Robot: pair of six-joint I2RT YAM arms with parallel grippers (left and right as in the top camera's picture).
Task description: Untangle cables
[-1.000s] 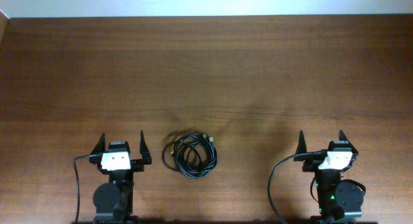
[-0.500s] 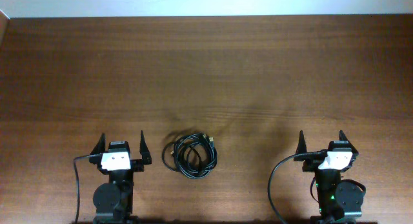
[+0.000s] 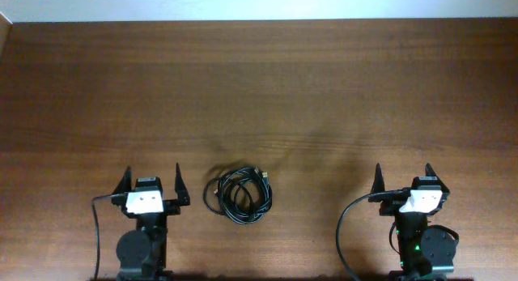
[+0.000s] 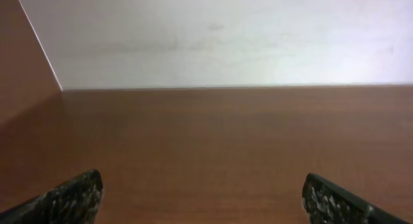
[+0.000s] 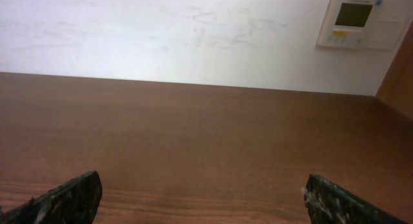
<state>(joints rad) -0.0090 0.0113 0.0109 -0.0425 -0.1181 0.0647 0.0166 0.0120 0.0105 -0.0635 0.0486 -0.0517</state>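
1. The cables (image 3: 237, 196) are seen in the overhead view as one tight black coil of several overlapping loops, lying flat on the desk (image 3: 259, 87) close to its near edge.
2. The coil is placed between the two arms, just beside the left pincer (image 3: 153, 177) and well apart from the right pincer (image 3: 404, 174); it is touched by neither.
3. A small plug end (image 3: 258, 171) is seen poking out at the far right side of the coil.
4. The left pincer is held with its fingers spread wide, and nothing is gripped between them; in the left wrist view only bare wood is seen between the two fingertips (image 4: 71, 198).
5. The right pincer is likewise held wide apart and empty, with bare wood seen between its fingertips (image 5: 342, 201) in the right wrist view.
6. Both arm bases are set at the near edge of the desk, and a thick black arm cable (image 3: 95, 224) is looped beside the left base, another (image 3: 344, 224) beside the right.
7. The far edge of the desk is met by a pale wall (image 4: 226, 37), on which a small control panel (image 5: 353, 20) is mounted at the right.
8. A broad stretch of wood is left open beyond the coil up to the far edge, and open surface is also found to its right.
9. The left edge of the desk is visible only at the far left corner of the overhead view.
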